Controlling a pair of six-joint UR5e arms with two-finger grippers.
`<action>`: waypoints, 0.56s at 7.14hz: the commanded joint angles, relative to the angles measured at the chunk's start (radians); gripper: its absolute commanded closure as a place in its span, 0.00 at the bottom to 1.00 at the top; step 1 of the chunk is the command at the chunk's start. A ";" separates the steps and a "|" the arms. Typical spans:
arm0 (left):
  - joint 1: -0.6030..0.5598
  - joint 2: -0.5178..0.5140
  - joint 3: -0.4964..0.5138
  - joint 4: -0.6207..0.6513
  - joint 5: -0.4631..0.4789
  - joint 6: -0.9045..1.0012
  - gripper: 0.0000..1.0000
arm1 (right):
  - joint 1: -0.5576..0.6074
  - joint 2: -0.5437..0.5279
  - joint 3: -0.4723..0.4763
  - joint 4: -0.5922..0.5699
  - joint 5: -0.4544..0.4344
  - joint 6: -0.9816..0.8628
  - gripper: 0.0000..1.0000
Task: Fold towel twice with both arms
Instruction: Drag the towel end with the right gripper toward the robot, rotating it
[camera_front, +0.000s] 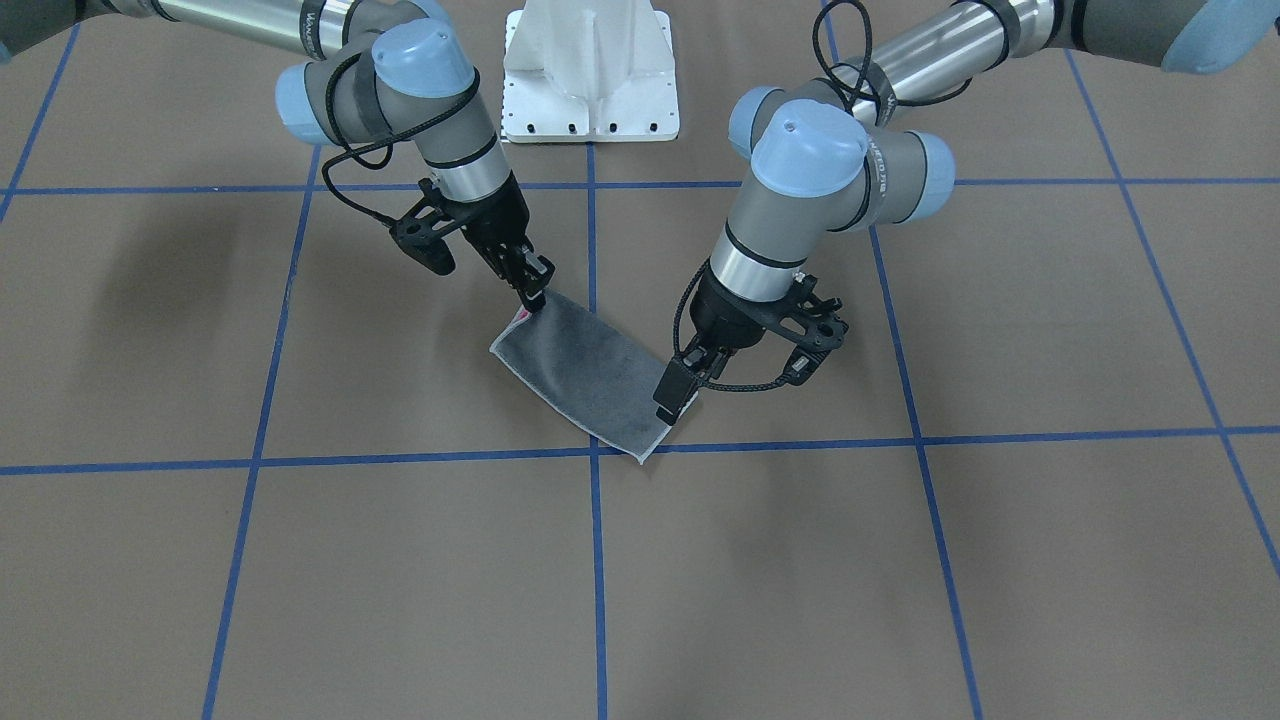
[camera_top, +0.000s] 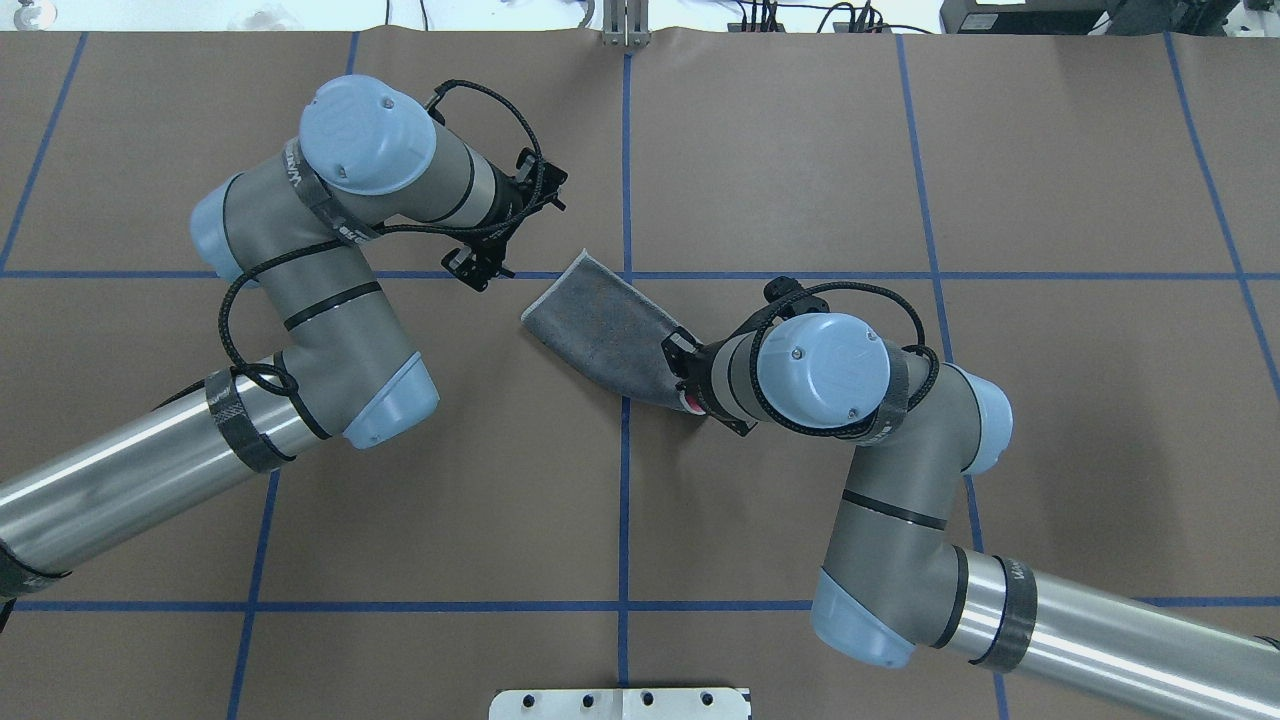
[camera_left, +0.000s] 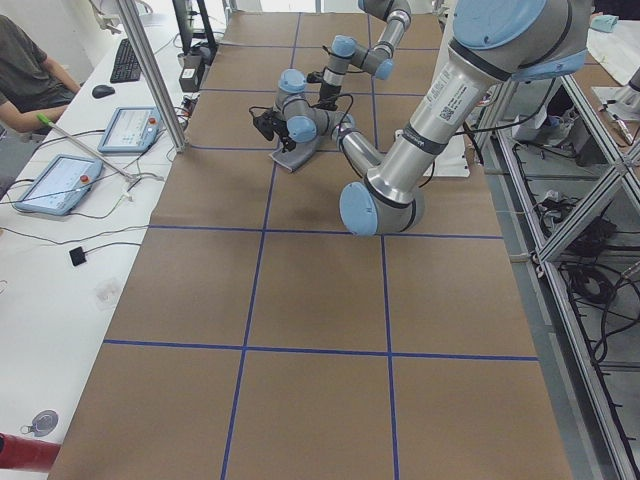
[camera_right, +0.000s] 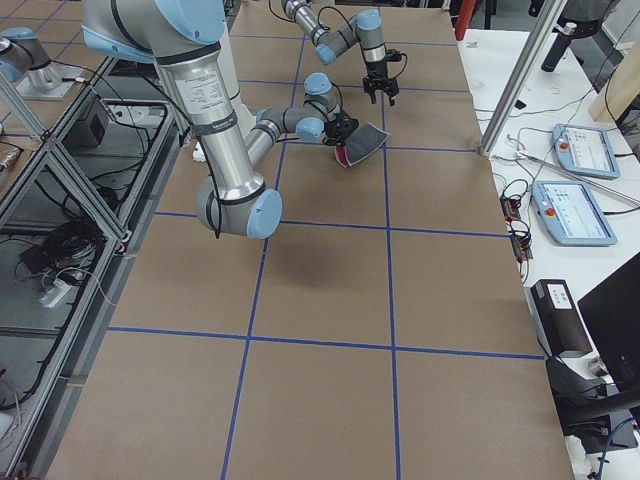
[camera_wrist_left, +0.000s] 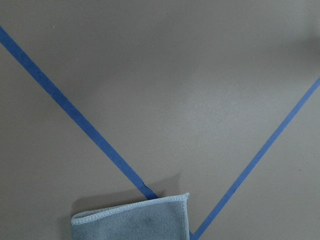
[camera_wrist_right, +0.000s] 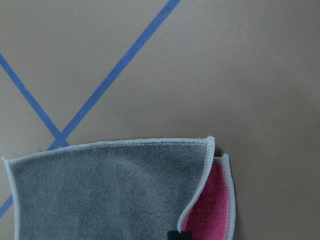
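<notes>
- At the centre of the front-facing view, on the brown table (camera_front: 300, 560): the towel (camera_front: 585, 375), one item; a long rectangle, grey side up, lying slantwise over the crossing of the blue tape lines (camera_front: 597, 560); doubled edges and a pink inner face (camera_wrist_right: 207, 210) showing at one corner suggest the first fold is made and the second is not.
- At the towel's upper left corner in that view: right gripper (camera_front: 532, 295), clenched on the corner; which layers it pinches cannot be told; the end sits a little raised, presumably so it can be carried over toward the opposite end.
- At the towel's lower right edge in that view: left gripper (camera_front: 675, 395), fingers apart, grasping nothing; the overhead view places it left of the towel and clear of it; its wrist camera shows only the free corner at the lower edge; probably poised to take or steady that end.
</notes>
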 joint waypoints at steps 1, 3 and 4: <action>0.000 0.000 0.000 0.000 0.001 0.000 0.00 | -0.052 0.003 0.004 -0.004 -0.067 0.034 1.00; 0.000 0.000 0.000 0.000 0.001 0.000 0.00 | -0.081 0.009 0.034 -0.045 -0.094 0.046 1.00; -0.002 0.002 -0.002 0.000 0.001 0.002 0.00 | -0.121 0.019 0.059 -0.088 -0.148 0.061 1.00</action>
